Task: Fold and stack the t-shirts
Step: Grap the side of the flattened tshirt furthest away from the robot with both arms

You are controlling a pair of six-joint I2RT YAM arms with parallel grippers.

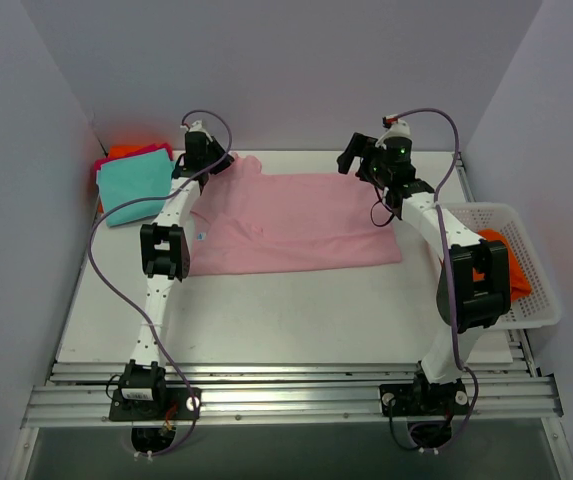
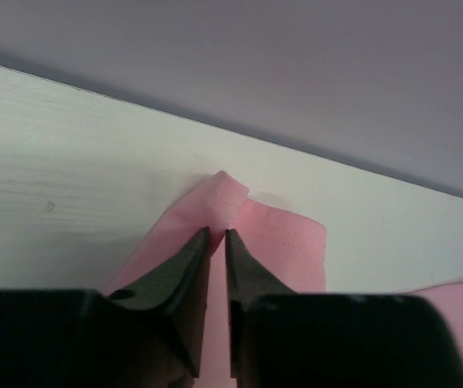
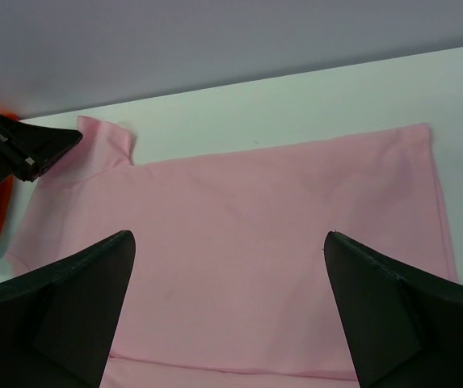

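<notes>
Pale lilac walls [image 1: 286, 70] close in a white desk [image 1: 296, 320], and most of its far half is covered by a pink t-shirt [image 1: 296, 225] lying flat, with its small blue tag [image 1: 201, 237] showing at its left edge beside the left arm. The left claw [image 2: 217, 234] is down at the shirt's far left corner, its dark fingers [image 2: 184, 267] pressed almost together with a raised fold of pink sleeve hem pinched between the tips. The right claw [image 3: 227, 236] hangs above the shirt's far right part, spread wide and holding nothing, with the cloth smooth beneath it. In the far left corner of the desk, just beside the pink sleeve, sits a pile: a teal t-shirt [image 1: 136, 185] on top, a magenta t-shirt [image 1: 156, 150] showing as a thin edge under it, and an orange t-shirt [image 1: 124, 151] peeking out behind. Along the right edge stands a white mesh basket [image 1: 536, 290] with a second orange t-shirt [image 1: 501, 262] bunched inside, partly hidden by the right arm.
</notes>
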